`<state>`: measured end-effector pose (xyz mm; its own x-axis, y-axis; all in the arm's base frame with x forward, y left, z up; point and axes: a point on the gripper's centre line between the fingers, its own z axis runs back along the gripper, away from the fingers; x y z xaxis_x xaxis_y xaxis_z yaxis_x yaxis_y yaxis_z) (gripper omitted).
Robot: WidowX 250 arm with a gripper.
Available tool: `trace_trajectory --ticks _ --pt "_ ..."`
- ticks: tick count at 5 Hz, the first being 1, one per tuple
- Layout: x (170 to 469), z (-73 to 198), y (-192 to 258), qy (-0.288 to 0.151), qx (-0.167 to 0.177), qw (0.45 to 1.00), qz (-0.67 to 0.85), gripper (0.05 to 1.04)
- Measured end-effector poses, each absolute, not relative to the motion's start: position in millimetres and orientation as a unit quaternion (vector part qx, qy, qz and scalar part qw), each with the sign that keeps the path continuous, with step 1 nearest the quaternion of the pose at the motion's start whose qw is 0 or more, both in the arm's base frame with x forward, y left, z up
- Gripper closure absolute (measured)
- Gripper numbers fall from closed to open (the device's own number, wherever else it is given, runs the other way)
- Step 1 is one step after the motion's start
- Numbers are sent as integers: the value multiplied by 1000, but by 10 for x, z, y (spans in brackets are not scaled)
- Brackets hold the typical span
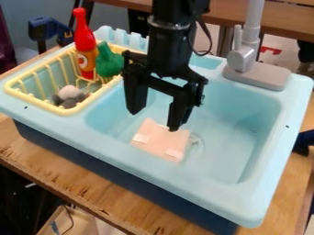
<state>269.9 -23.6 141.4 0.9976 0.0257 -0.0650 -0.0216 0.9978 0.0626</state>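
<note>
You are seeing the gripper (154, 120) hanging over the sink (184, 183), its two fingers standing wide apart and holding nothing, while a flat, squarish pink thing (160, 141), maybe cloth, is lying on the sink's floor just below. It is looking light, soft, bendy and hard to break, so you'd be pinching it best by a thin corner or a loose edge. At the sink's end, a yellow rack (69, 110) with thin bars is holding a smooth red bottle (86, 46).

- We hang our black WidowX arm (167, 48) down from the view's top edge.
- Our two-finger gripper (154, 120) points downward, fingers (179, 109) spread apart.
</note>
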Motion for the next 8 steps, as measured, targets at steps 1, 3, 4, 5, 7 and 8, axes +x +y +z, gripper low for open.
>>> trace_trajectory --ticks 1,3,4,5,7,8 --pt "2734 1152 -184 32 38 999 5 83" --pt "2764 816 -218 79 19 997 -2 83" --pt "2797 796 -237 80 17 997 -6 83" --pt "2933 776 -299 74 31 997 -17 83" --pt "3262 790 -315 43 62 997 -25 83" --pt "3346 832 -319 28 78 996 -31 83"
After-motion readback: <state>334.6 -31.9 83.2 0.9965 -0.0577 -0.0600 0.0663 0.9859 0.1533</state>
